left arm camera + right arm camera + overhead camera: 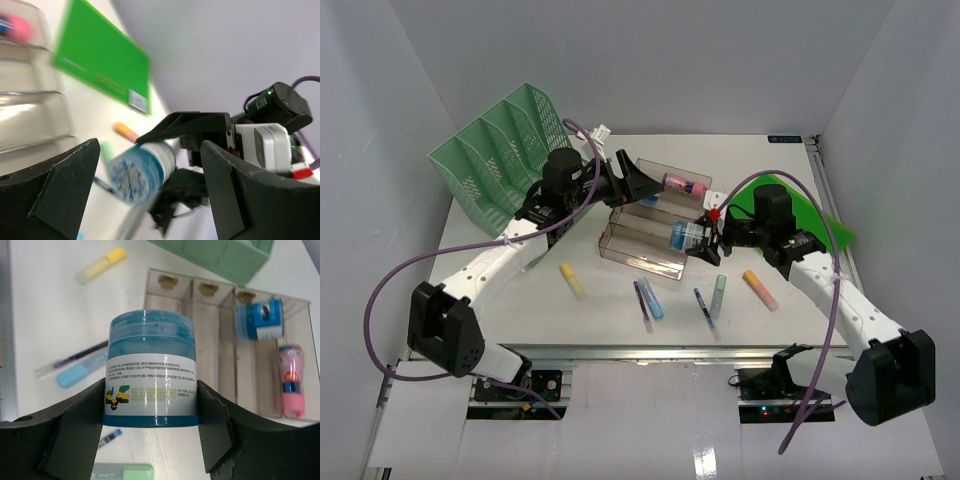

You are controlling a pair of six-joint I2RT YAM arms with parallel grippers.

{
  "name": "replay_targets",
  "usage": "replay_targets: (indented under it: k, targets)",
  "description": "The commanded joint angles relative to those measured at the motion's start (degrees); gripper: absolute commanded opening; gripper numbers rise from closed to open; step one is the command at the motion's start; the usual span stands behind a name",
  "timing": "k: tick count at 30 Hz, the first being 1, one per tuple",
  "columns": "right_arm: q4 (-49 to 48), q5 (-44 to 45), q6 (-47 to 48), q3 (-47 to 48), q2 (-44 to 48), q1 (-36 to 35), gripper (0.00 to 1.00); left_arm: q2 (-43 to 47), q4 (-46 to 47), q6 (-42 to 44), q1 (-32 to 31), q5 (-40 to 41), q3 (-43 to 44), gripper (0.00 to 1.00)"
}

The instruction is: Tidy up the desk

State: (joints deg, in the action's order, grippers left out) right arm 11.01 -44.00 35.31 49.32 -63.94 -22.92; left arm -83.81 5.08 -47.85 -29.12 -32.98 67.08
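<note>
Close by the clear tray (638,246), a blue jar (151,375) is clamped by the right gripper (706,237); the left gripper (638,180) is spread apart.

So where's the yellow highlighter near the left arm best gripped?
Mid-barrel, from straight above. The yellow highlighter lies flat and slanted on the desk, so the grip should probably span its narrow width.

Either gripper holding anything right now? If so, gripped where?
The right gripper holds the teal jar, its fingers clamped on opposite sides of the labelled lower body near the base. The left gripper is open and holds nothing.
</note>
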Motion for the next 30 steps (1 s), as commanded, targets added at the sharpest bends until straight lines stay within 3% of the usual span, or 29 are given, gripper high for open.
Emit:
replay_targets:
  k: [1, 12, 18, 23, 26, 30]
  targets:
    - [0.6, 2.45, 3.89, 7.31, -7.14, 4.58, 0.09, 8.04, -21.52, 16.38, 0.94, 17.74, 0.94, 0.93]
    - [2.5, 9.76, 6.39, 29.61, -33.8, 4.69, 0.12, 34.8, -20.23, 14.49, 1.17, 18.23, -27.85, 0.93]
    - [2.82, 10.67, 4.93, 37.58, -43.28, 4.58, 0.16, 46.53, -21.42, 10.33, 1.17, 19.02, -35.22, 0.98]
    - [1.56, 12.7, 3.8, 39.34, -47.88, 4.35, 0.22, 48.35, -20.65, 7.14, 1.17, 18.47, -38.86, 0.98]
    - [1.48, 12.64, 3.31, 39.48, -49.08, 4.28, 0.38, 48.07, -19.18, 5.3, 1.17, 17.7, -40.9, 0.98]
    - [1.41, 12.76, 2.93, 38.02, -47.92, 4.12, 0.8, 47.46, -16.75, 3.32, 1.17, 16.34, -43.05, 0.98]
